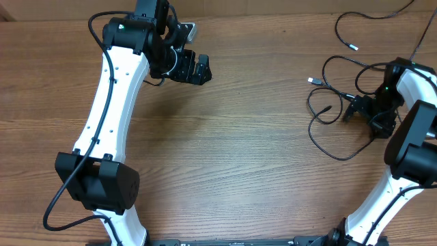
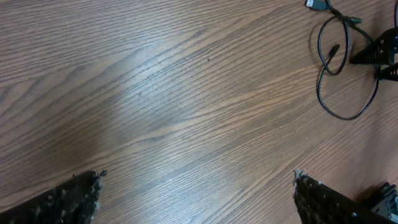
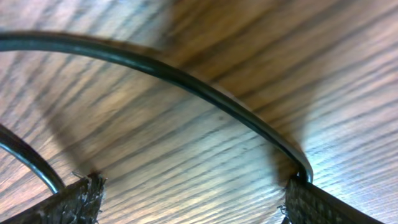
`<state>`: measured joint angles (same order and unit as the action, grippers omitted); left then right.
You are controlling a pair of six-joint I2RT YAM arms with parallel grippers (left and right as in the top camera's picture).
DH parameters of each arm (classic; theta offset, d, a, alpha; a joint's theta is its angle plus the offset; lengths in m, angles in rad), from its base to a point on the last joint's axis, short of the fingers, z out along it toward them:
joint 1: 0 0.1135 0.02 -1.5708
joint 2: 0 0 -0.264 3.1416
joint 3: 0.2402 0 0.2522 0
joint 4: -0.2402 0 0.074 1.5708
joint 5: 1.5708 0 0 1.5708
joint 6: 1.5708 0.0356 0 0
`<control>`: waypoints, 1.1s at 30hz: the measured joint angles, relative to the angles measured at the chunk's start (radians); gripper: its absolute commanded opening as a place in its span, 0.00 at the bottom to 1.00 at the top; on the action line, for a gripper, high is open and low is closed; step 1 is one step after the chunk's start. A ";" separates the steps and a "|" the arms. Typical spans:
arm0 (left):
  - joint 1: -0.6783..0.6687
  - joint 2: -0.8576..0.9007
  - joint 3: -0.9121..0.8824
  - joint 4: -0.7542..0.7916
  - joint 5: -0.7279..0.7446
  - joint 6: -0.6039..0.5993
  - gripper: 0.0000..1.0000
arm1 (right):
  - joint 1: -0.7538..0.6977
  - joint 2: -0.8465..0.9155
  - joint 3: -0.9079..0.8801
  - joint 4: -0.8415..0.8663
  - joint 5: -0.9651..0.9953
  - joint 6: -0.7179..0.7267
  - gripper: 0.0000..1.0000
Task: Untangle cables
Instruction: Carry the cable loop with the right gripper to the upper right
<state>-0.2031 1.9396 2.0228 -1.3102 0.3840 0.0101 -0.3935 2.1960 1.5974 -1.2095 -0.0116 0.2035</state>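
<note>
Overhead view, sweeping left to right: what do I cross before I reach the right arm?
left arm → left gripper → bare wooden table → silvery cable plug → right gripper → right arm

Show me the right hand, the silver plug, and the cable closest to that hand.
right hand (image 1: 349,108): overhead view, midway between its fingertips.
silver plug (image 1: 314,80): overhead view, on its metal tip.
cable (image 3: 186,82): right wrist view, middle of the black arc.

Your right gripper (image 3: 193,202) sits close over the wooden table (image 3: 348,93) with its fingers (image 3: 68,205) spread wide. A black cable (image 3: 186,78) arcs across between them and meets the finger at lower right. A second cable (image 3: 28,158) curves in at lower left.
</note>
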 measured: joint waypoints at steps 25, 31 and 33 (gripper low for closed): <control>0.000 0.000 0.000 0.000 0.000 0.000 1.00 | 0.051 -0.615 -0.072 0.072 -0.129 -0.100 1.00; 0.000 0.000 0.000 0.000 0.000 0.000 1.00 | 0.180 -0.727 -0.072 0.068 -0.158 -0.111 1.00; 0.000 0.000 0.000 0.000 0.000 0.000 1.00 | 0.216 -0.747 -0.072 0.071 -0.165 -0.112 1.00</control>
<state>-0.2031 1.9396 2.0228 -1.3102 0.3840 0.0101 -0.1780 1.4494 1.5257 -1.1385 -0.1768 0.0917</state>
